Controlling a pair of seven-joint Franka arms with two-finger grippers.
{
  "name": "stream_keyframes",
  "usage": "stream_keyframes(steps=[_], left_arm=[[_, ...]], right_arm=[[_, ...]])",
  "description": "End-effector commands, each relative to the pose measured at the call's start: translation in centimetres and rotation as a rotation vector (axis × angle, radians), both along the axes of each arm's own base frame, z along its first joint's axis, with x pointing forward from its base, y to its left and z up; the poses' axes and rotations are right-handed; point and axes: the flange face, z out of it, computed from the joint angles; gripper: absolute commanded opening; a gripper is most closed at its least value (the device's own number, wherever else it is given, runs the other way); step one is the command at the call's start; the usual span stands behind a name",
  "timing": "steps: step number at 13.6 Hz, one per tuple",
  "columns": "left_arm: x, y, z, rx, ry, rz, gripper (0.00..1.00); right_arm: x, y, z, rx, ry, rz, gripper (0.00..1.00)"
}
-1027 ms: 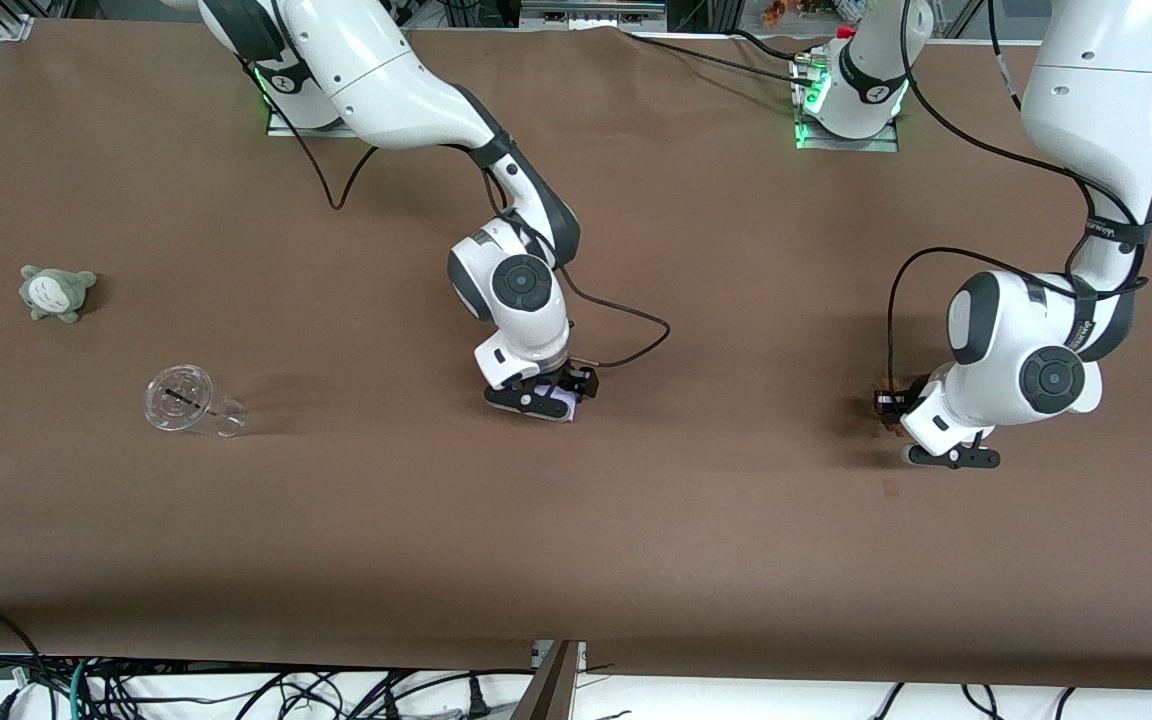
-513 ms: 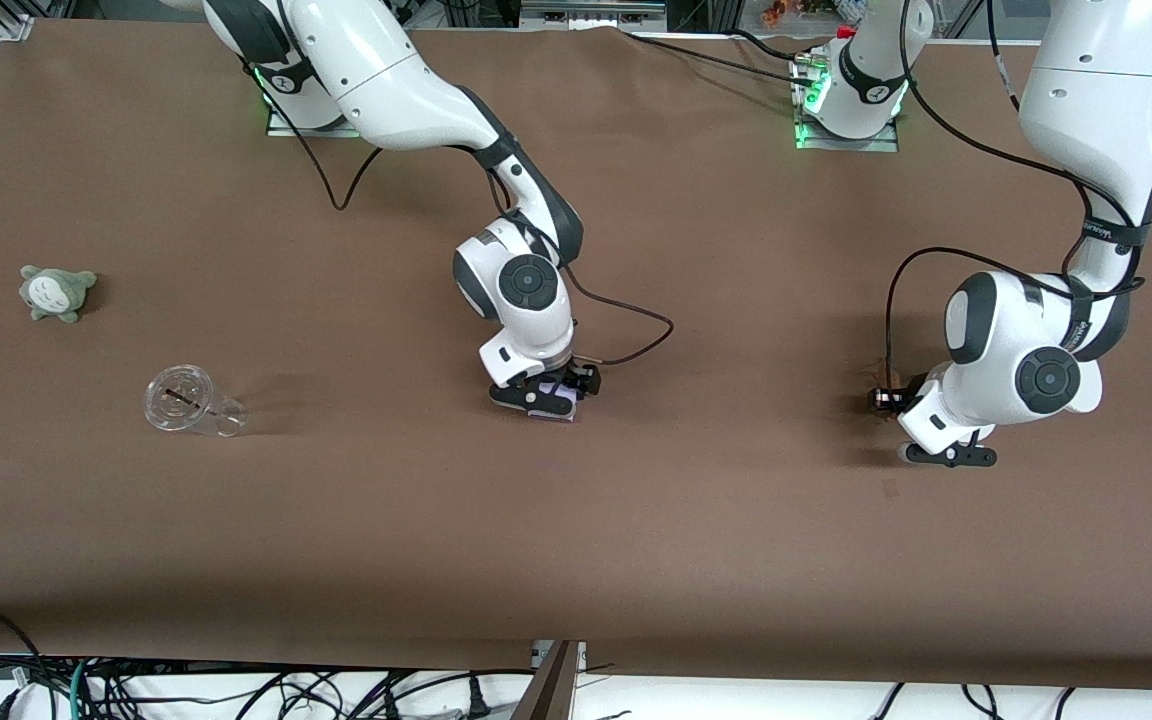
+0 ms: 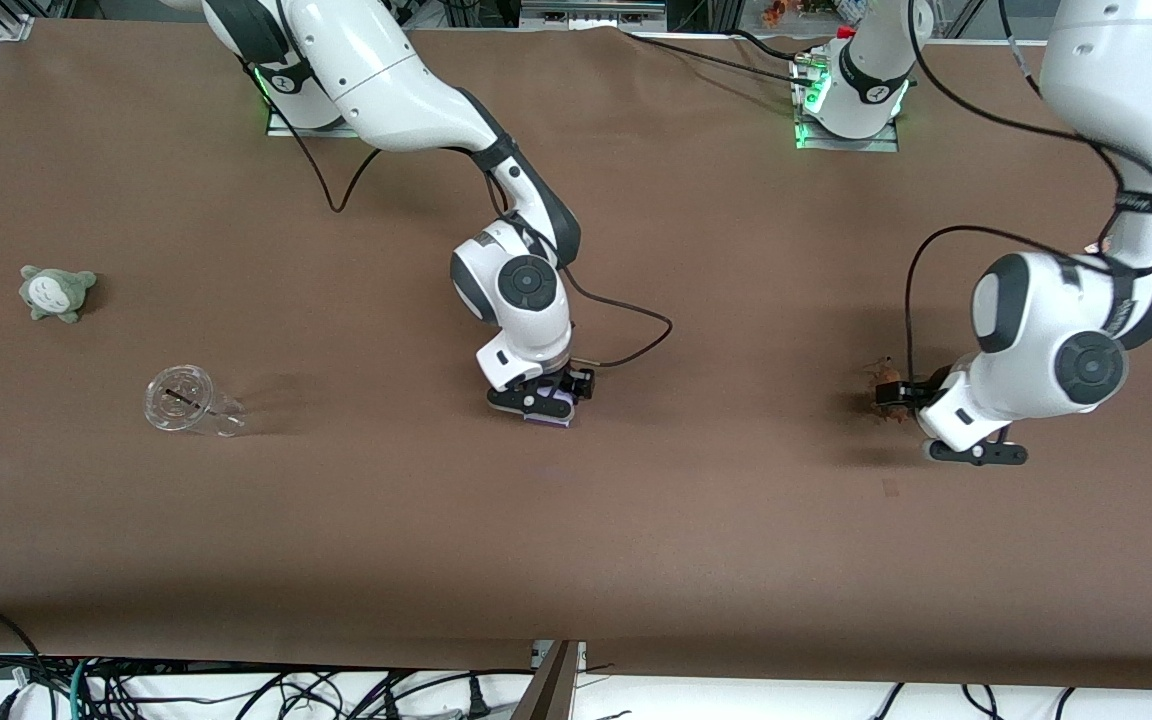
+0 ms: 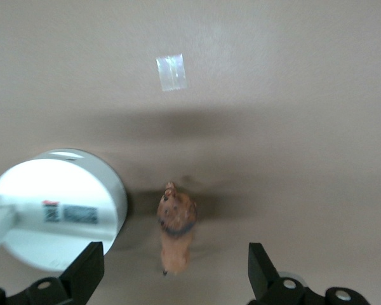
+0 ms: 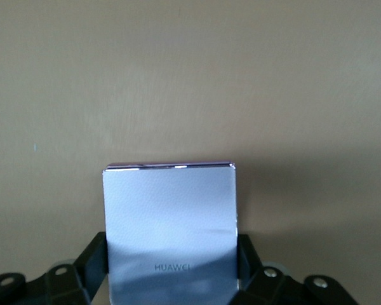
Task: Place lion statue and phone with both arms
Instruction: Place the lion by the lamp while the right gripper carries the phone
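The right gripper clamps the phone low at mid-table. Toward the left arm's end, the lion statue lies lengthwise well below the left gripper's wide-open jaws, untouched.

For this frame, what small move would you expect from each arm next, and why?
Probably release and lift. The right gripper is shut on the phone, low over mid-table, so it should open once the phone rests flat. The left gripper is open, the lion statue standing free well below its fingers beside a white round stand, so it should retreat upward.
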Motion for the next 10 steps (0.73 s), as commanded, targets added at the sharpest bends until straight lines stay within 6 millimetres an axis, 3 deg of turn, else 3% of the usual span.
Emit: stream_keyframes(steps=[1,3,6,8,10], left_arm=[[1.1,0.1,6.3,-0.001,-0.012,-0.018,1.0],[1.7,0.2,11.7,0.003,-0.052,-0.016,1.0],[1.3,0.3,18.6,0.007,-0.121,-0.012,1.0],[0.8,0.7,22.8,0.012,-0.153,0.005,1.0],[1.0,0.8,25.6,0.028,-0.204,0.005,1.0]], right_arm=[[3.6,-4.5,4.1,-0.037,0.018,0.064,0.41],[6.3,-9.5,7.0,-0.05,0.039,0.109,0.41],[9.1,-17.7,8.9,-0.09,0.133,0.155,0.41],[10.2,-24.6,8.5,-0.098,0.176,0.193,0.41],[10.4,-29.0,7.0,-0.097,0.214,0.202,0.41]])
